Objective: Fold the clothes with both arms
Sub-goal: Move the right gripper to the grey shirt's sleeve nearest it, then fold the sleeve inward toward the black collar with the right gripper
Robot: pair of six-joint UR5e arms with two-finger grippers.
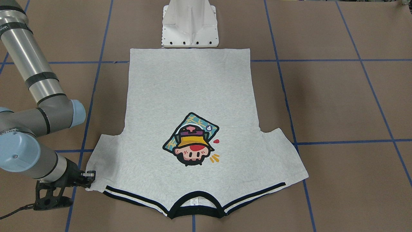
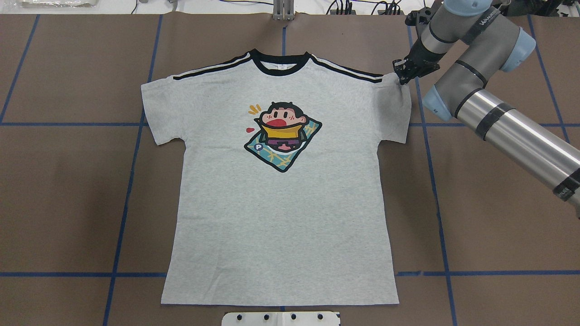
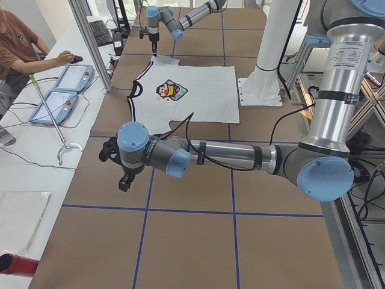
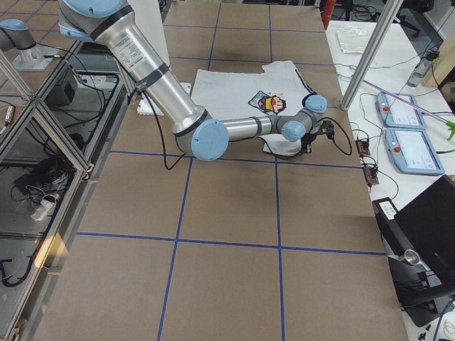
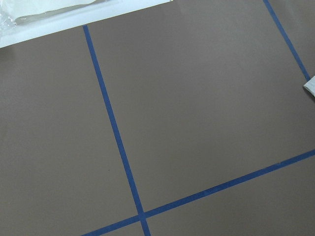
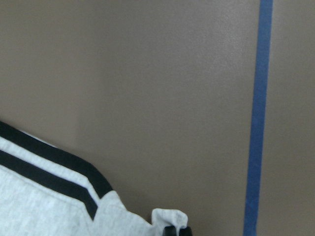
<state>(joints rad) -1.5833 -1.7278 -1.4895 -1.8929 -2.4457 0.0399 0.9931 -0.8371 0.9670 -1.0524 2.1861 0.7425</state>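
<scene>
The light grey T-shirt (image 2: 281,203) lies flat and face up on the brown table, with its black collar (image 2: 280,62) on the far side from the robot's base. My right gripper (image 2: 400,78) sits at the outer top corner of the shirt's right-hand sleeve (image 2: 393,106). In the right wrist view its fingertips (image 6: 177,230) are closed on a small raised fold of that sleeve, beside the black shoulder stripes (image 6: 49,167). My left gripper (image 3: 123,180) hangs over bare table beyond the shirt's other sleeve. It shows only in the left side view, so I cannot tell its state.
The white pedestal base (image 1: 190,25) stands just behind the shirt's hem. Blue tape lines (image 2: 131,181) cross the table. A person (image 3: 18,42) sits at the side bench with two tablets (image 3: 63,90). A clear plastic bag (image 5: 49,14) lies off the table's edge.
</scene>
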